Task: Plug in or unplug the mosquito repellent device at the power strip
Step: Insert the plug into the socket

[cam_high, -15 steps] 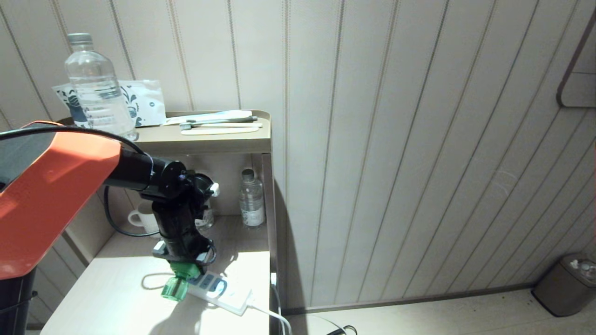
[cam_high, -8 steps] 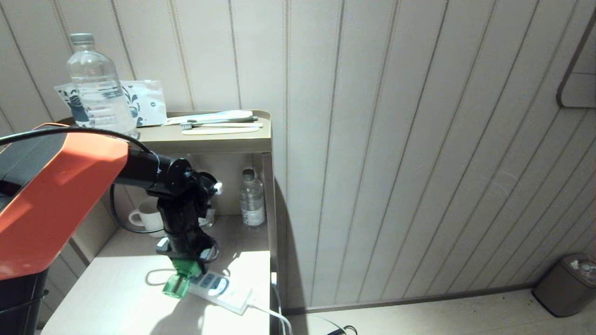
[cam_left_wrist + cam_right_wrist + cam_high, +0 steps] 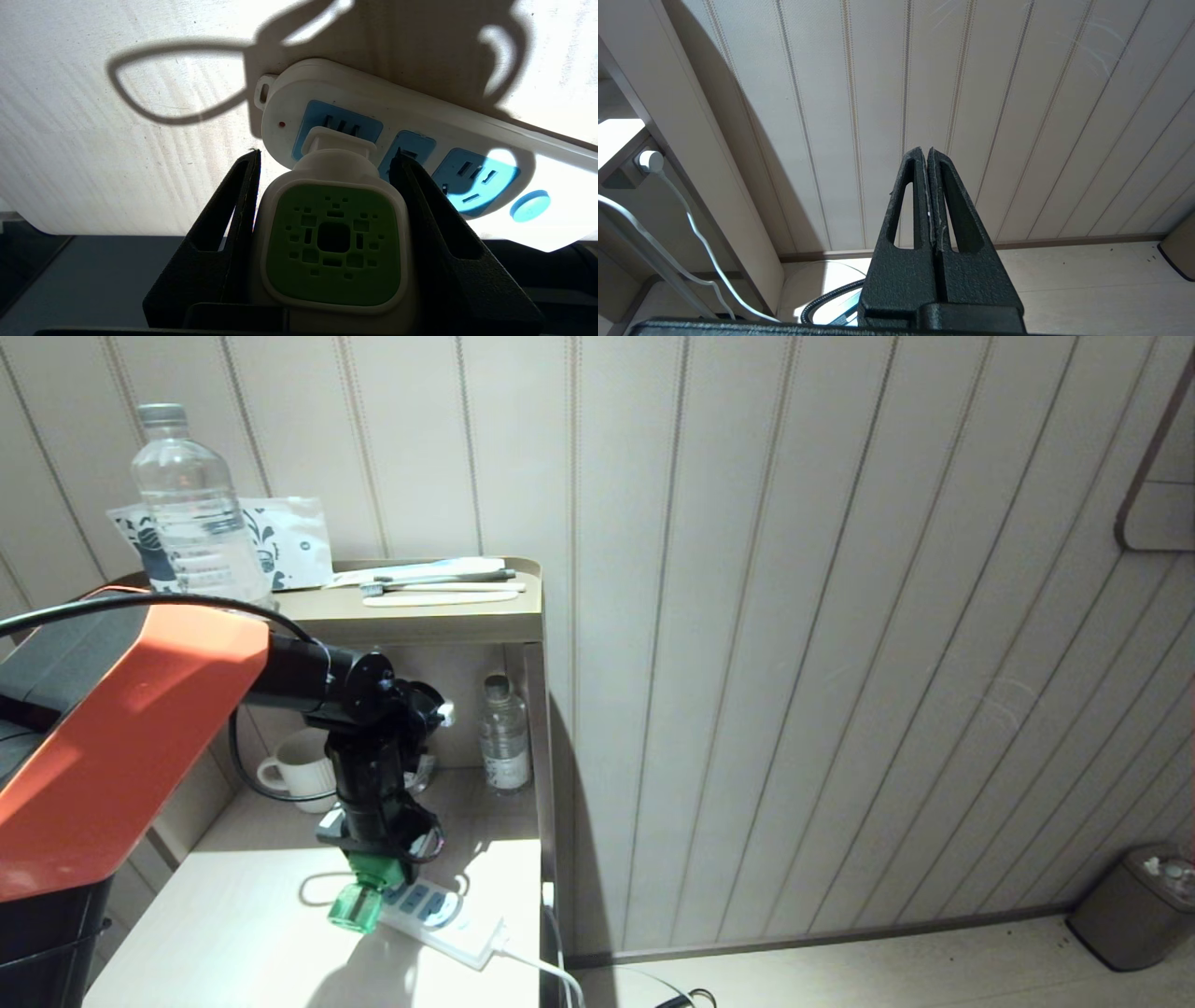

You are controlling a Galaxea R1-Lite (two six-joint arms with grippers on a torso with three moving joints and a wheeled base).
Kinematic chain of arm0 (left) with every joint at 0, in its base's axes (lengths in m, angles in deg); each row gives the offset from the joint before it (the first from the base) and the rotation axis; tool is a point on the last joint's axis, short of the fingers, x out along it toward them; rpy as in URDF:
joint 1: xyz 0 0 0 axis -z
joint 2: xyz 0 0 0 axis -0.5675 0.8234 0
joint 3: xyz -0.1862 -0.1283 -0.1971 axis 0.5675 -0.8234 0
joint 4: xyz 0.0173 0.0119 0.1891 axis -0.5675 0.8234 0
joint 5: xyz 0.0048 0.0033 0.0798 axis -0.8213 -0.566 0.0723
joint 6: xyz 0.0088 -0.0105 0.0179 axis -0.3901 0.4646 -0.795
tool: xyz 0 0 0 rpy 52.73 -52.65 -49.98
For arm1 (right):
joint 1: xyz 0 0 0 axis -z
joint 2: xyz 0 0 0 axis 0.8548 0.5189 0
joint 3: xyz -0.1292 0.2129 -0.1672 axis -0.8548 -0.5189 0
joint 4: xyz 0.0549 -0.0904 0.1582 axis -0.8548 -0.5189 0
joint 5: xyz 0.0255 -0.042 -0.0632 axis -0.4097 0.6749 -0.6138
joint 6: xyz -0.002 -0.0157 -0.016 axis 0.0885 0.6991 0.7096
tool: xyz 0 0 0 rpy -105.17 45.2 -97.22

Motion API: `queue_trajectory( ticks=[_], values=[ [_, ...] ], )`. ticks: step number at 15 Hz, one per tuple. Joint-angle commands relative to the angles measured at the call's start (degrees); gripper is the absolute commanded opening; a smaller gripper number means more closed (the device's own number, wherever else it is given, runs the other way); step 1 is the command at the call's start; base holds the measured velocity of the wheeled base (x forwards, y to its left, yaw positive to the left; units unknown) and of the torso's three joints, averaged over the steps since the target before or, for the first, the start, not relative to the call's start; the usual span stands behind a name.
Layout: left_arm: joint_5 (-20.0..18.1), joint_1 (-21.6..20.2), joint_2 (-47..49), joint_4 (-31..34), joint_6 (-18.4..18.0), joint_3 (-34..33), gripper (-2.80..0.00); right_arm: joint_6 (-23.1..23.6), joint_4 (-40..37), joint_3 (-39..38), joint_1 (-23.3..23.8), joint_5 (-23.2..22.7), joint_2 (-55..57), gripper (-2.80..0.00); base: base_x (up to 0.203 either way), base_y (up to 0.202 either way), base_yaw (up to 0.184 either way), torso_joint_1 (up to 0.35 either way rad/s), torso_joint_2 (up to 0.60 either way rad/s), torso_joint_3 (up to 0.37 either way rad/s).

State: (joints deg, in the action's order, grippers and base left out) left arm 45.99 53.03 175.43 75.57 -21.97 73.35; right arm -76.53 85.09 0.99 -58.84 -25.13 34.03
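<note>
The mosquito repellent device (image 3: 366,892) is tipped over on its side: its green bottle end points toward the near-left of the tabletop (image 3: 233,933), while its white plug end faces the power strip (image 3: 439,922). In the left wrist view the plug neck of the device (image 3: 334,233) meets the end socket of the strip (image 3: 420,140), the one beside the small red light; whether the prongs are fully in I cannot tell. The strip lies flat, running from the device toward the near-right edge, with its white cord (image 3: 541,971) leaving that far end.

I count one device, one strip showing three blue sockets and a round blue button, three clear water bottles (image 3: 196,513), one on the top shelf and two in the nook, and one white mug (image 3: 297,773).

The left gripper (image 3: 378,863) reaches down from above and clamps the device's white-and-green cap between its two black fingers (image 3: 224,242), one on either side. The right gripper (image 3: 928,156) hangs off beside the wall panelling, its fingers pressed together on nothing.
</note>
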Motion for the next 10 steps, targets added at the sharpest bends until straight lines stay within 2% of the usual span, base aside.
queue_trajectory(
  ticks=[1, 7, 8, 10],
  values=[
    [0.17, -0.08, 0.99, 0.22, 0.05, 0.87, -2.80, -0.01, 0.01, 0.00, 0.01, 0.00, 0.02, -2.80, 0.000, 0.000, 0.000, 0.000, 0.00, 0.000],
    [-1.08, -0.39, 0.37, -0.20, 0.23, 1.10, -2.80, -0.01, 0.01, 0.00, 0.01, 0.00, 0.02, -2.80, 0.000, 0.000, 0.000, 0.000, 0.00, 0.000],
    [-2.02, -0.44, 0.29, -0.35, 1.15, 1.10, -2.80, -0.01, 0.01, 0.00, -0.07, 0.00, 0.02, -2.80, 0.000, 0.000, 0.000, 0.000, 0.00, 0.000],
    [-2.98, -0.46, 0.62, -2.38, 5.52, 0.54, -2.80, -0.01, 0.01, 0.00, -0.03, 0.00, 0.02, -2.80, 0.000, 0.000, 0.000, 0.000, 0.00, 0.000]
  ],
)
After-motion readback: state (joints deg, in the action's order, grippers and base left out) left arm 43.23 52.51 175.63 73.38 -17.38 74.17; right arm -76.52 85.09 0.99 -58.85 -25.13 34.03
